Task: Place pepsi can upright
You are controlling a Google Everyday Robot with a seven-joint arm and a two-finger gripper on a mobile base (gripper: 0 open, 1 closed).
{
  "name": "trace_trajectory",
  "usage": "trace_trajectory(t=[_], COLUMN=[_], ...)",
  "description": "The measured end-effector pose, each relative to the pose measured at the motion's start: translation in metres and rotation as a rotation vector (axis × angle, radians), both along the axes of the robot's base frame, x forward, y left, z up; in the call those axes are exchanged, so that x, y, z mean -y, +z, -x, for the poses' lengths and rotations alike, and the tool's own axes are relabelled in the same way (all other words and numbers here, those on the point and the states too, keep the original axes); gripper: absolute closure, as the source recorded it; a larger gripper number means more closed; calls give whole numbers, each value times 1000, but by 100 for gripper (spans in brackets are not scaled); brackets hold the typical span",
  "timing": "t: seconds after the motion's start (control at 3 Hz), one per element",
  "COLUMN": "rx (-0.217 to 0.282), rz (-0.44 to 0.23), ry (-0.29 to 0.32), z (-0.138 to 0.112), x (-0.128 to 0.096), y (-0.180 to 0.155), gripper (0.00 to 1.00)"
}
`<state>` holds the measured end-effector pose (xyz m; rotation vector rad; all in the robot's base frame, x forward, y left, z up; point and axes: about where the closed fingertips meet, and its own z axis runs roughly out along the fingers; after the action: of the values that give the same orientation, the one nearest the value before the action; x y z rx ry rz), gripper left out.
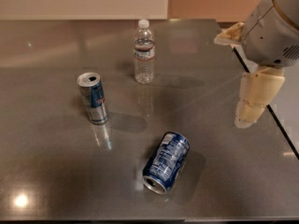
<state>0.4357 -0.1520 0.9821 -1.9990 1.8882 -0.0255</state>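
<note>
Grey table (51, 171), pepsi can (167, 161) lying on its side at lower centre, well apart from gripper (248, 113) at right edge, gripper open, can's long axis diagonal, silver end facing lower left

A single camera sits high and close, tilted steeply down over the grey table (51, 171) and facing the far wall. The pepsi can (167, 161) lies nearest the lens, just below centre. The water bottle (144, 52) stands beyond it. The gripper (247, 116) hangs to the can's right, near the frame's edge.
</note>
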Motion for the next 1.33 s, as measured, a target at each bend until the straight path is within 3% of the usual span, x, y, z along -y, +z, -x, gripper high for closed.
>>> trace_trajectory(t=[0.33,0.67,1.0,1.33], rx=[27,51,51,39], rz=[7,59,141,222], ry=[174,355,529,663], z=[7,21,43,60], x=[-35,-66,-89,-107], y=[-1,-12,-34,-58], gripper=[0,0,0,0])
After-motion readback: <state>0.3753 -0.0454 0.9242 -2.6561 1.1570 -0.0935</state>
